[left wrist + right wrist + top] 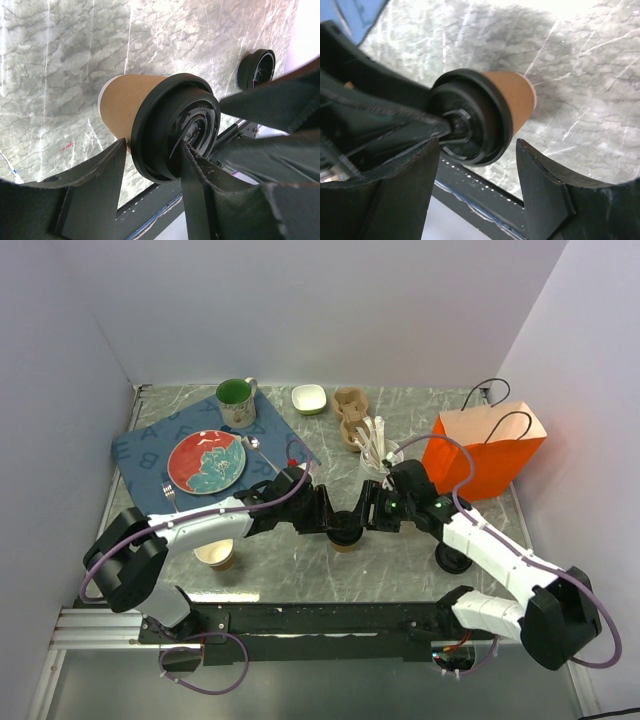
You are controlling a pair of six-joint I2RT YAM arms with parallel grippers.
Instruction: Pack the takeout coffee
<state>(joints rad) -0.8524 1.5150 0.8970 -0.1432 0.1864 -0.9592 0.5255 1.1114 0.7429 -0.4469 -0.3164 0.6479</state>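
Between the two tools, at the near middle of the bench, stands the takeout coffee, an upright brown cup with its black lid on. The left tool reaches it from one side and is about half open. One finger is beside the lid's rim and the other over the lid's top, so it does not have hold of the cup. The right tool faces it from the other side with its jaws spread wide. In the right wrist view the cup sits in the gap between that tool's fingers, with clear space at one finger, so this tool grips nothing. A loose black lid lies on the bench to the right of the right tool, just beside that arm. A lidless paper cup stands to the left of the left tool, beside its arm. An orange paper bag stands upright beyond the right tool, well apart from the coffee.
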